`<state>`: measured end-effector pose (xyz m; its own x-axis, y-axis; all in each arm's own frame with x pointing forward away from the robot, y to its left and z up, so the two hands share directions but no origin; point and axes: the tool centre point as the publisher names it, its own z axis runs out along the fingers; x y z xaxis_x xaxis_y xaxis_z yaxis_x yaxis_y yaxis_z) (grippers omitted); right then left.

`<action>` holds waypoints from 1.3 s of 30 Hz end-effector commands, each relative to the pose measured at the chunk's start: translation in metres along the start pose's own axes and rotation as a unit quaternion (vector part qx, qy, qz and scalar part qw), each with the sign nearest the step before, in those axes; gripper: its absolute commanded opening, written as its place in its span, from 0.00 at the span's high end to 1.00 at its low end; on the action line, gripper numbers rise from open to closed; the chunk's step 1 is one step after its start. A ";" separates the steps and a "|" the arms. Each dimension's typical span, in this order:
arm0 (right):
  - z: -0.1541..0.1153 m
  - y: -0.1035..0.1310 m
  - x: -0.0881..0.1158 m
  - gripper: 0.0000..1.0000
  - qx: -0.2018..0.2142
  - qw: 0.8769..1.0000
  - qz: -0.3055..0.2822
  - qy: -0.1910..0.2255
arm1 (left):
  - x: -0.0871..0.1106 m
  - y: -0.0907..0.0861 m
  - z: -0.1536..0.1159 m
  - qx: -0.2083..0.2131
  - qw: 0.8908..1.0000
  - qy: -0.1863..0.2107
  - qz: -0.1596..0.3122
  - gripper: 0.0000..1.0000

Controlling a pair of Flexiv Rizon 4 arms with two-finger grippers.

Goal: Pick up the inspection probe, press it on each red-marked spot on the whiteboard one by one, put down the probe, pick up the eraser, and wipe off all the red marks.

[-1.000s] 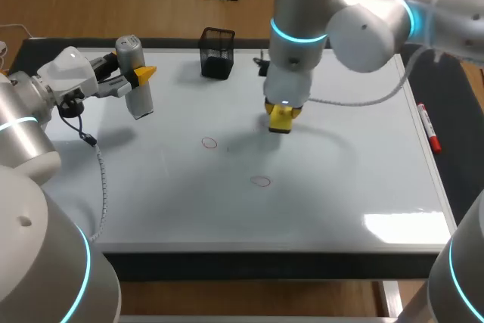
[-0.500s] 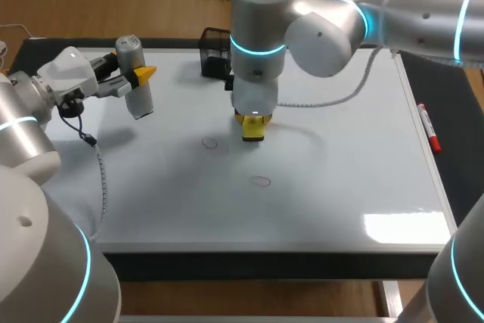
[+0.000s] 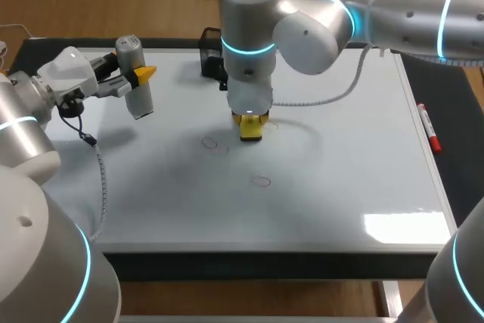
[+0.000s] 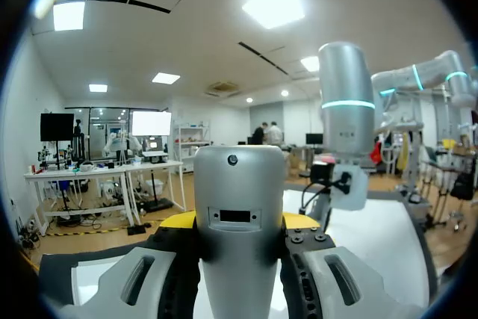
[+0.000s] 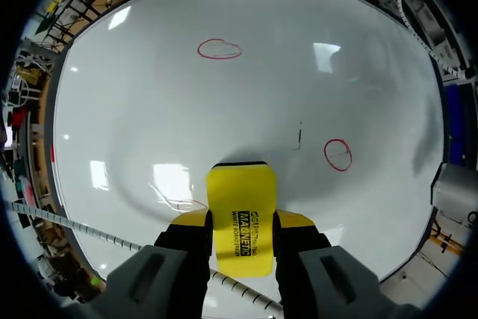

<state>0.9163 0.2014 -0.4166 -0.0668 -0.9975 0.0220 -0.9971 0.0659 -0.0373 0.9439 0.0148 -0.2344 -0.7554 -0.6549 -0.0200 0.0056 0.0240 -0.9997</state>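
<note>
A silver inspection probe (image 3: 134, 73) hangs above the whiteboard's (image 3: 340, 179) far left corner, with my left gripper (image 3: 140, 75) shut on it. In the left wrist view the probe (image 4: 239, 184) fills the gap between that gripper's (image 4: 239, 223) fingers. My right gripper (image 3: 250, 122) is shut on a yellow eraser (image 3: 250, 129), which it holds down at the board's middle. Two red circles remain: one (image 3: 209, 142) left of the eraser, one (image 3: 261, 181) nearer me. In the right wrist view the eraser (image 5: 240, 192) sits in the gripper (image 5: 240, 219), with both circles (image 5: 219, 48) (image 5: 337, 155) ahead and a faint red smear (image 5: 183, 203) beside it.
A black mesh pen holder (image 3: 212, 52) stands at the board's far edge, partly hidden behind my right arm. A red marker (image 3: 429, 128) lies on the dark table just off the board's right edge.
My right arm has swept left across the board with the eraser, slowing over the last half second. The left arm and probe have not moved.
</note>
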 end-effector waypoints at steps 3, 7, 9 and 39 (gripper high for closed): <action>0.001 0.002 0.006 1.00 0.002 1.000 0.003 0.003 | 0.001 -0.001 0.001 0.000 1.000 -0.003 0.000 1.00; 0.003 0.003 0.012 1.00 0.001 1.000 0.010 0.005 | 0.001 -0.001 0.001 0.000 1.000 -0.003 0.000 1.00; 0.003 0.002 0.016 1.00 0.001 1.000 0.015 0.005 | 0.001 -0.001 0.001 0.000 1.000 -0.003 0.000 1.00; 0.000 -0.004 0.088 1.00 0.012 0.995 0.093 0.024 | 0.001 -0.001 0.001 0.000 1.000 -0.003 0.000 1.00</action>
<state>0.9174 0.1184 -0.4193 -0.2542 -0.9647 0.0690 -0.9663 0.2504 -0.0603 0.9439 0.0148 -0.2344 -0.7554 -0.6550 -0.0199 0.0054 0.0242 -0.9997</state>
